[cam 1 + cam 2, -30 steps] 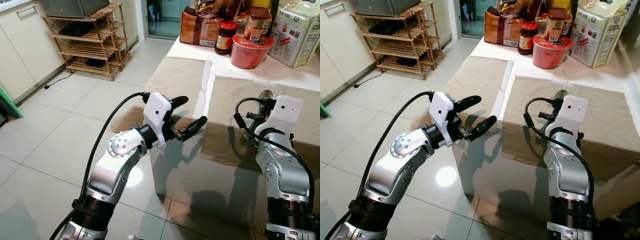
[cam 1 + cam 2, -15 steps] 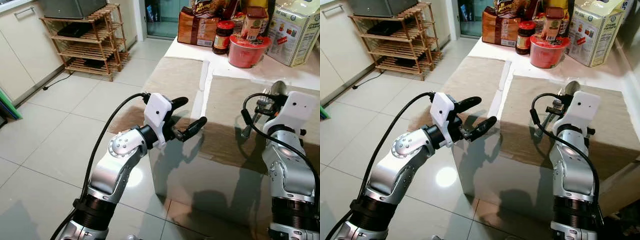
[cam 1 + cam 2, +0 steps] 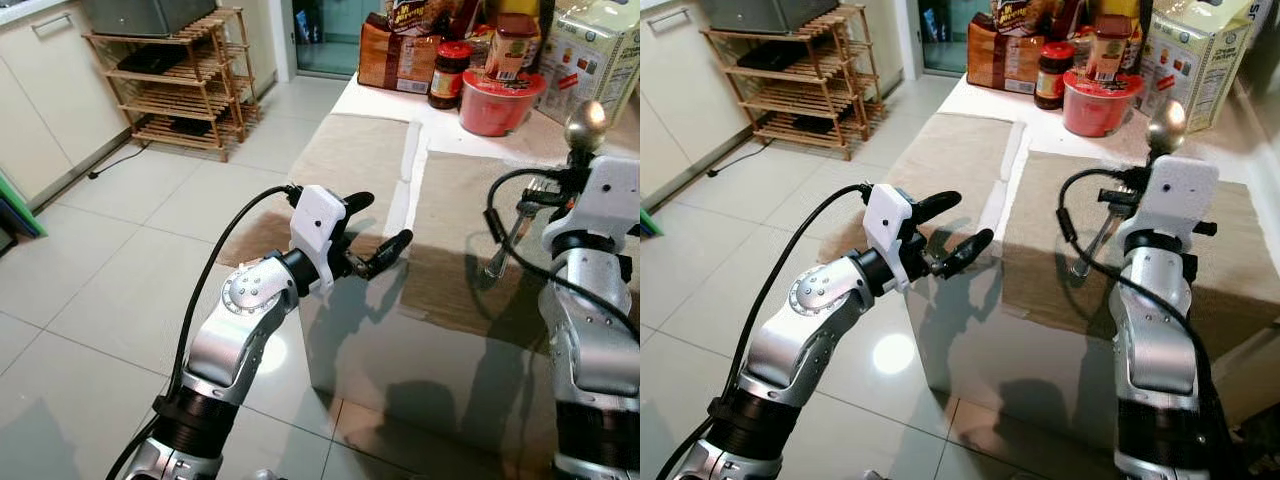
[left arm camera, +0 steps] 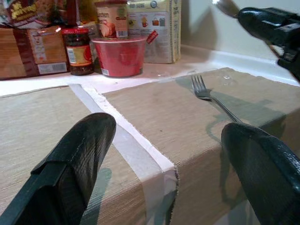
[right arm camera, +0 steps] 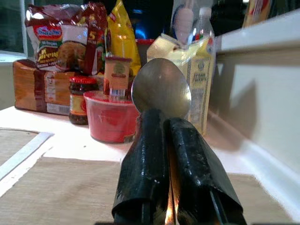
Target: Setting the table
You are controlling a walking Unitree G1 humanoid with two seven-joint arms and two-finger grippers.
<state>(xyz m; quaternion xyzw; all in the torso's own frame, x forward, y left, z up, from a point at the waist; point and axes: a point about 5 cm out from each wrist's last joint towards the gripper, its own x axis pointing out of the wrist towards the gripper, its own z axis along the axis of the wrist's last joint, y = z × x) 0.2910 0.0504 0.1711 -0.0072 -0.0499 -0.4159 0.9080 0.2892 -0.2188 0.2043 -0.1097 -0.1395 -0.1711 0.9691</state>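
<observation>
Above the tabletop (image 3: 1060, 120), the right gripper's (image 5: 171, 140) fingers pinched a spoon (image 5: 161, 88), bowl protruding at twelve o'clock; the left gripper's (image 3: 378, 233) fingers stood wide well to the left of a fork (image 4: 211, 96).

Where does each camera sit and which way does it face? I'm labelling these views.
Left eye, right eye: on the head, looking forward and down at the table with both silver arms, left gripper open beside it.
Left wrist: along its fingers across the mats to the fork.
Right wrist: along the right gripper, jaws shut on the spoon.
Shared: the red bowl, the jar.
</observation>
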